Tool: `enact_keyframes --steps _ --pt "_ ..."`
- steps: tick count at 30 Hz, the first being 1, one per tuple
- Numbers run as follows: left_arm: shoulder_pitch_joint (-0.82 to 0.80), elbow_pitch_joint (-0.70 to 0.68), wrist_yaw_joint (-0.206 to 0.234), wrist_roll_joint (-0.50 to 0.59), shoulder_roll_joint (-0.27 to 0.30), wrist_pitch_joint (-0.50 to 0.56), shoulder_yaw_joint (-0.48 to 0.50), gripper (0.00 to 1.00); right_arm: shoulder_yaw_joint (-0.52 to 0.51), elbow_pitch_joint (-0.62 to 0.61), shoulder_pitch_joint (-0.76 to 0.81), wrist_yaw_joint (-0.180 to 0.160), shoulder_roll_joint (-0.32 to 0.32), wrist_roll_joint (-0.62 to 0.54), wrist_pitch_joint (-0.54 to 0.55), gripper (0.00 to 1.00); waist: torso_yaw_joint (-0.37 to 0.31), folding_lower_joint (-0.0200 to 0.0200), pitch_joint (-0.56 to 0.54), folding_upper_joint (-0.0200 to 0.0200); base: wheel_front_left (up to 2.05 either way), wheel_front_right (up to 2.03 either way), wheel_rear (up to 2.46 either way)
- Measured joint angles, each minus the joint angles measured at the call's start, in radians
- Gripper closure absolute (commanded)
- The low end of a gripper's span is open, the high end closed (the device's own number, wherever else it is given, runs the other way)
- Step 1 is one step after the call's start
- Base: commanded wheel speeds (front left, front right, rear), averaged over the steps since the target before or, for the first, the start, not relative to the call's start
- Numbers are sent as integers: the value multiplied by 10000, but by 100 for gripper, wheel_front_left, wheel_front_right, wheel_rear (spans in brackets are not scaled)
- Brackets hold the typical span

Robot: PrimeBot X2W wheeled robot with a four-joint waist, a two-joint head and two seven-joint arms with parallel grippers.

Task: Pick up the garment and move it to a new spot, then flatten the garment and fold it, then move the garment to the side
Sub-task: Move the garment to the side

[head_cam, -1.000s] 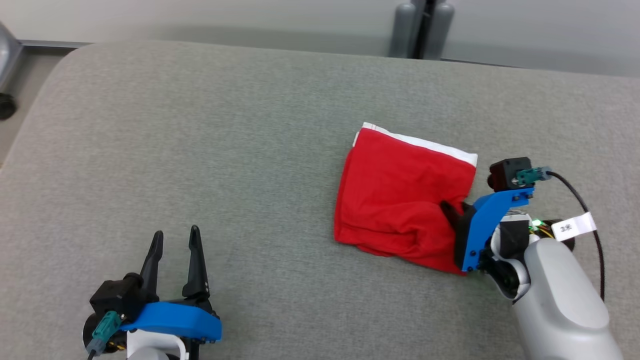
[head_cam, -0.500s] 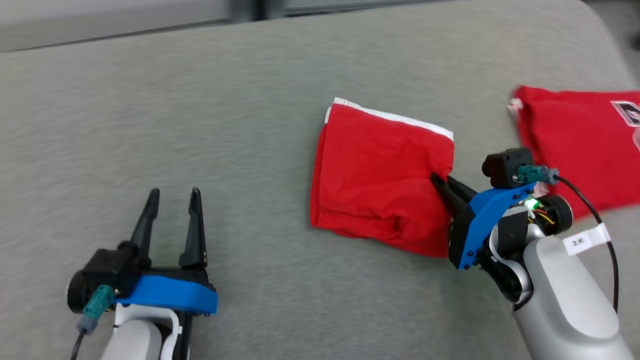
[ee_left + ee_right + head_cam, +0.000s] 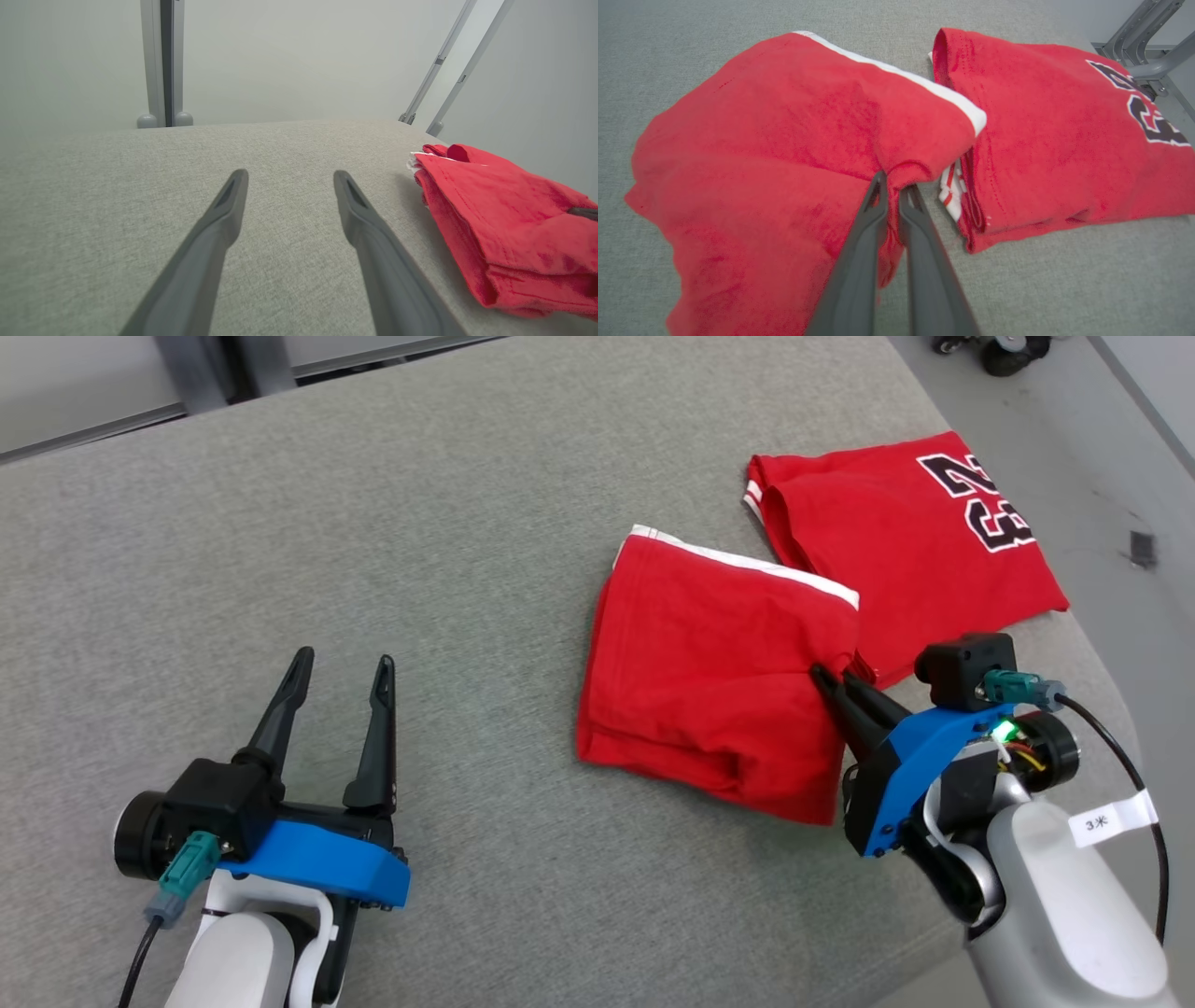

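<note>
A folded red garment [image 3: 709, 677] with a white band along its far edge lies on the grey cushion [image 3: 373, 523]. It also appears in the right wrist view [image 3: 784, 154] and at the right of the left wrist view [image 3: 504, 219]. My right gripper [image 3: 826, 679] is shut on the garment's right edge, pinching a fold of cloth between its fingertips [image 3: 893, 184]. My left gripper [image 3: 343, 663] stands open over bare cushion to the garment's left, well apart from it, nothing between its fingers [image 3: 287, 179].
A second folded red garment [image 3: 915, 541] with a black number lies at the right, its near-left corner close beside the first garment's edge [image 3: 1064, 135]. The cushion's right edge [image 3: 1092, 644] drops to the floor. Grey metal legs [image 3: 161, 65] stand beyond the far side.
The head camera has swung right, bringing the numbered garment into view. The right gripper has shut on the folded garment, which now lies right beside the numbered one.
</note>
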Motion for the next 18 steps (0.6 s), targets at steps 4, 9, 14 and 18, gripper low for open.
enact_keyframes --steps 4,9,14,18 --pt "37 -63 27 -2 10 12 -50 0 19 -25 -211 0 -336 -353 121 100 271 -1 -138 0 0 0 0" --pt "137 -35 56 -63 -86 -102 -142 0 -215 -382 -490 2 -1423 -631 874 100 826 -1 -318 0 0 0 0" --pt "203 92 23 -107 -297 -274 -384 0 -1014 -663 -563 2 -2610 -777 1942 100 1417 -2 -389 0 0 0 0" --pt "176 261 -73 -105 -412 -360 -614 0 -1760 -495 -738 2 -3400 -905 2545 100 1845 -2 -326 0 0 0 0"
